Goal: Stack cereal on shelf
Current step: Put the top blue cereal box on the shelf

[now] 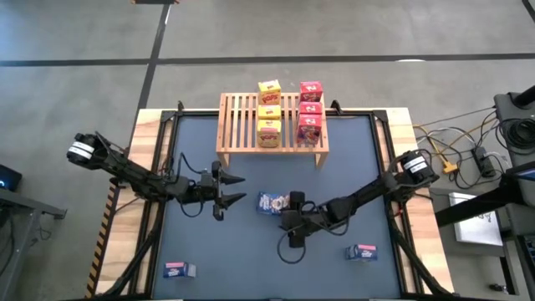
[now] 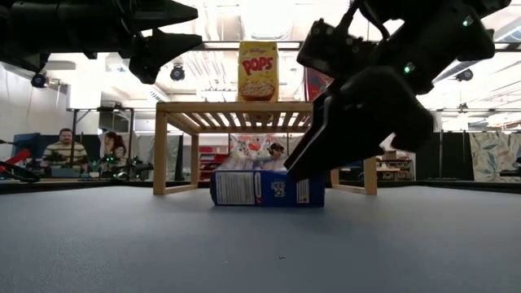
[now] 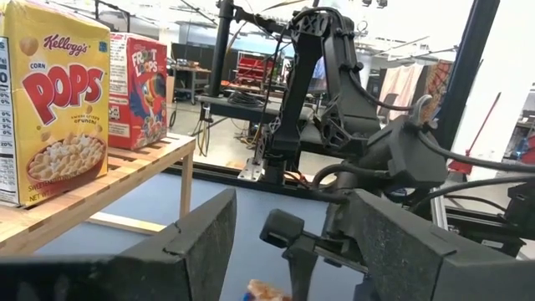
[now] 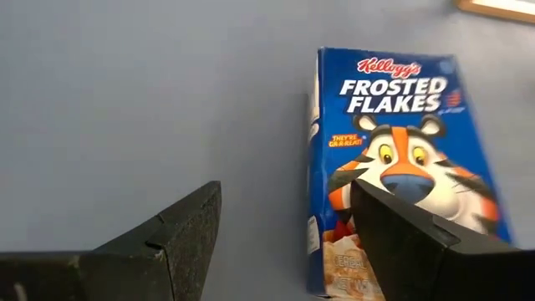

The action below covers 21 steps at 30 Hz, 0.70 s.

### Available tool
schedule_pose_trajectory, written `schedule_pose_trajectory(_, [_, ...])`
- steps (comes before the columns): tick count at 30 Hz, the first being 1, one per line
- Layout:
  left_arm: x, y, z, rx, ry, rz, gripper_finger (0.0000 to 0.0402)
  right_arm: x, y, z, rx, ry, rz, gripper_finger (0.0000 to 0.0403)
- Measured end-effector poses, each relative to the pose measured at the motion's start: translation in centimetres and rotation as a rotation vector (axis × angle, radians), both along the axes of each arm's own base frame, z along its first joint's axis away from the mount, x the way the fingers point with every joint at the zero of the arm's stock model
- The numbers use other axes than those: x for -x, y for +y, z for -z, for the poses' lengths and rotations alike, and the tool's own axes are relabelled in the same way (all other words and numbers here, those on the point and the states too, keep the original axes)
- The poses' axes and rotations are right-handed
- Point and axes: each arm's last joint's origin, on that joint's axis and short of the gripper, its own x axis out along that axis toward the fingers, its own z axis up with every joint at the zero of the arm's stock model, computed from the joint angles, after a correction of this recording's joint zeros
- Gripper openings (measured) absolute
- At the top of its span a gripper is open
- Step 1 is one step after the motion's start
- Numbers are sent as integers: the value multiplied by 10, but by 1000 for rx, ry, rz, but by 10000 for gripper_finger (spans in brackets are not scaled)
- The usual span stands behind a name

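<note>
The wooden slatted shelf [image 1: 242,125] stands at the table's far middle. On it, a row of three yellow boxes [image 1: 268,109] stands beside a row of three red boxes [image 1: 309,110]. One blue box [image 1: 272,202] [image 4: 401,159] lies flat, face up, on the mat in front of the shelf. My right gripper [image 1: 291,219] [image 4: 284,188] is open low beside it, with one finger over the box's face and the other over bare mat. My left gripper [image 1: 241,189] [image 2: 195,27] hangs open, high and to the left of the blue box. My right gripper comes at the blue box slanting down from the table's right. One finger [image 4: 418,242] stands over the printed face [image 4: 393,180], near the box's right end [image 2: 313,183] in the low view. Whether it touches, I cannot tell.
Two more blue boxes lie on the mat near the front edge, one left [image 1: 178,270] and one right [image 1: 362,252]. The shelf's left end holds no boxes. People [image 2: 65,150] sit in the room beyond the table. Cables [image 1: 456,159] lie off the table's right side.
</note>
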Motion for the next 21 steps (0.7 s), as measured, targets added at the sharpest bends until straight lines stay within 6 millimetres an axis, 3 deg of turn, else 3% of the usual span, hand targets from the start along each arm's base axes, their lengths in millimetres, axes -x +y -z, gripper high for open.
schedule_pose_trajectory(10, [0, 0, 0, 0, 2, 0, 219, -2, 11, -10, -19, -22, -59, 254])
schedule_pose_trajectory(21, [0, 0, 0, 0, 2, 0, 219, -3, 11, 0, -11, -4, -40, 254])
